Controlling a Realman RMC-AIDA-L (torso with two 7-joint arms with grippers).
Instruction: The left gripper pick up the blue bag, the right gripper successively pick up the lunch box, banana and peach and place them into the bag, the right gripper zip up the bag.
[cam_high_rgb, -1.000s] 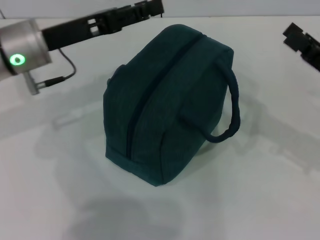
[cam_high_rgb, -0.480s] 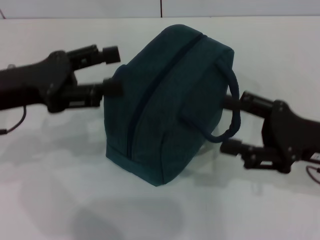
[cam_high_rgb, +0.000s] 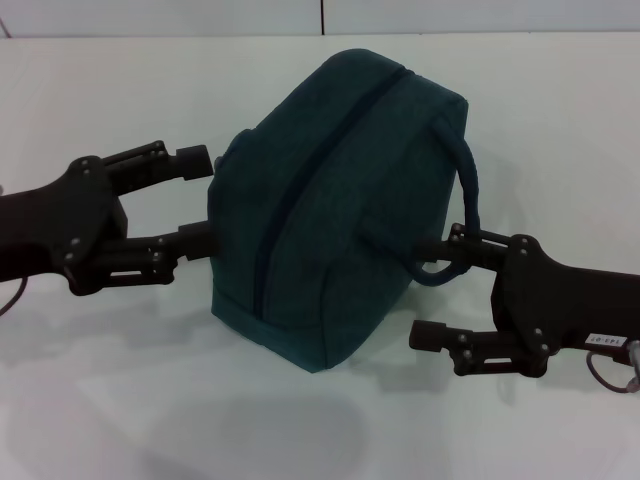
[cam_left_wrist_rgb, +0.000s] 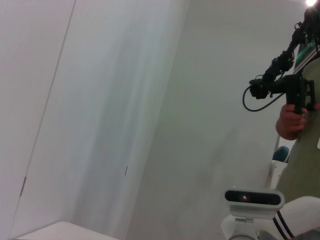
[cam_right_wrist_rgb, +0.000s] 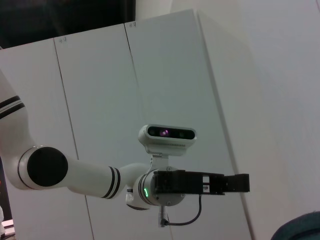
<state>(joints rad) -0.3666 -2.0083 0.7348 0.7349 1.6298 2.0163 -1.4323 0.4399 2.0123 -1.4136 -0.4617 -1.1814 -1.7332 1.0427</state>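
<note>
Black left end effector (cam_high_rgb: 200, 203) at the frame's left edge points right, fingers spread, tips touching or just beside the blue bag (cam_high_rgb: 330, 210). That bag stands at centre on the white bench (cam_high_rgb: 150, 400), zip closed, long axis running toward upper right. At lower right, the right end effector (cam_high_rgb: 428, 290) gapes too, its upper finger at the handle loop; both equally near.

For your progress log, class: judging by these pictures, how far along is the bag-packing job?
Nearly finished, it seems: the blue bag stands zipped shut on the table, with no lunch box, banana or peach outside it. In hand: nothing; the left gripper and right gripper flank it, both open. What is left cannot be told.
</note>
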